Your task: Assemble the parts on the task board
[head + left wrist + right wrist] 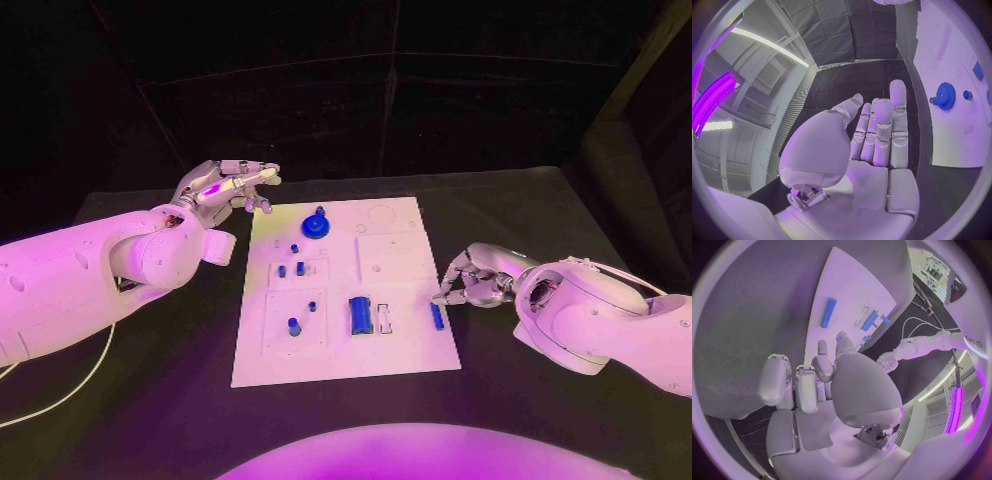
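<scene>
Several blue parts (361,314) are scattered on the task board (401,268), and the rod (436,317) at its right edge could be knocked onto the table (505,410) if approached carelessly. The right hand (470,281) is held just beside it, fingers curled, nothing gripped. The left hand (231,186) is held open and empty off the board's far left corner.
</scene>
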Controlling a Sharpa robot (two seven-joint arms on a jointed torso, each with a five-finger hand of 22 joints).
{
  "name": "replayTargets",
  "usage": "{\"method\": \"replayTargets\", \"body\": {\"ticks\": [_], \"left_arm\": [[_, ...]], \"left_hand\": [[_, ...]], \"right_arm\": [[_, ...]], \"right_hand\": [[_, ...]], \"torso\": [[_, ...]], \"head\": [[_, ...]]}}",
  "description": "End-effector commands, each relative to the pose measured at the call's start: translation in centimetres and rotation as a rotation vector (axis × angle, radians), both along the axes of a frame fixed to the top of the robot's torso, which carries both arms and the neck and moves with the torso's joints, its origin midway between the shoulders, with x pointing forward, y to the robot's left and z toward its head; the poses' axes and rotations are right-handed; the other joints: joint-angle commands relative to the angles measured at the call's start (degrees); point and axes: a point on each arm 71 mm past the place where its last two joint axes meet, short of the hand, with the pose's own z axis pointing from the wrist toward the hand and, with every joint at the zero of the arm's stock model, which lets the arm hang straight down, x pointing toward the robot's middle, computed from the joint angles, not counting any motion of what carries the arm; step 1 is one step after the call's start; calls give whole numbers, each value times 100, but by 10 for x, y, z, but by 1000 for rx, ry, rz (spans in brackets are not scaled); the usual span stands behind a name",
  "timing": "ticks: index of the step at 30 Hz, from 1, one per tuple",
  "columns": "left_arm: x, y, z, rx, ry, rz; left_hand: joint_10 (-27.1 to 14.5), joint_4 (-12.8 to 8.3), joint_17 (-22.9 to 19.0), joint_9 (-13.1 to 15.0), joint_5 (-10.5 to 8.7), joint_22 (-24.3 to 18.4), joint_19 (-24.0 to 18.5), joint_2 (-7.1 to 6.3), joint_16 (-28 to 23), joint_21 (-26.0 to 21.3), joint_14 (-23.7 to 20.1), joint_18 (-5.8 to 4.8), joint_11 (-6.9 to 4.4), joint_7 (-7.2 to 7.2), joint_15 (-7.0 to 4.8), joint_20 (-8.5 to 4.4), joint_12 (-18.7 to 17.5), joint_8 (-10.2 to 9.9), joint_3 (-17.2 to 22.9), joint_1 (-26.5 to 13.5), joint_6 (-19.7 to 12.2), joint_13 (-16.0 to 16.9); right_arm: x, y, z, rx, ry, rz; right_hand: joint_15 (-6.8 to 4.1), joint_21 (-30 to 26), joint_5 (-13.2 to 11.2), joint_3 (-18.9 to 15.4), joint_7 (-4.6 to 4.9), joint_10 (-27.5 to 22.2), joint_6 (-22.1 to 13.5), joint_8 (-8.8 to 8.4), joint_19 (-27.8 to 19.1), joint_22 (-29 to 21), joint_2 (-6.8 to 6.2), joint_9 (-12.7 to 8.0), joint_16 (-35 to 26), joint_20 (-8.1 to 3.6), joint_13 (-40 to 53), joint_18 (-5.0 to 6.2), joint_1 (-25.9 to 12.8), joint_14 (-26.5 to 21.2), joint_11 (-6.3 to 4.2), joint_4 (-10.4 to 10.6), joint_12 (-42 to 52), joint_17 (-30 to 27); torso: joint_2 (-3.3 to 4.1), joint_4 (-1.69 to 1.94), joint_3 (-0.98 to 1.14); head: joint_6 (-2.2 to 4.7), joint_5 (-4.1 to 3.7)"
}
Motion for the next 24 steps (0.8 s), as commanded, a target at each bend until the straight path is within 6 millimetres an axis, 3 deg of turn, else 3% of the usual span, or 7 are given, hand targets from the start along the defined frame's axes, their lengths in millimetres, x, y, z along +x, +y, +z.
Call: {"method": "replayTargets", "body": {"ticks": [1,4,15,24], "left_arm": [[0,-1,1,-5,-5,-7],[0,-1,1,-6,-5,-7],[0,-1,0,-5,-1,-9],[0,-1,0,-4,1,-11]], "left_hand": [[-63,-37,-28,-2,-6,-16,-9,-8,-30,-40,-56,32,5,6,6,16,51,35,-1,50,-26,-11],[-63,-37,-28,-2,-6,-16,-9,-8,-30,-40,-56,32,5,6,6,16,51,35,-1,50,-26,-11],[-63,-37,-28,-2,-6,-16,-9,-8,-30,-40,-56,32,5,6,6,16,51,35,-1,50,-26,-11],[-64,-38,-33,-2,-5,-17,-9,-8,-31,-42,-59,32,5,5,6,16,53,37,0,52,-25,-11]], "right_arm": [[1,-1,-3,-76,21,28],[2,0,-5,-97,30,32],[4,7,-10,-124,53,56],[4,10,-14,-156,89,77]], "right_hand": [[23,20,5,-52,-8,16,64,-43,9,11,43,-12,-35,48,3,-59,-29,388,20,14,-23,438],[21,25,0,-105,-13,20,108,-78,11,23,36,-27,-37,49,0,-61,-68,388,16,34,-35,439],[17,29,-12,-193,-25,24,181,-128,12,36,24,-46,-43,49,-5,-62,-134,387,9,76,-55,434],[5,25,-73,-264,-50,26,285,-149,7,34,-12,-49,-42,42,-5,-61,-123,388,-10,71,-71,443]], "torso": [[-4,2,6],[-7,12,-4],[-1,-1,-1],[-7,11,-6]], "head": [[2,-17],[-2,-29],[-18,-25],[-39,-48]]}}
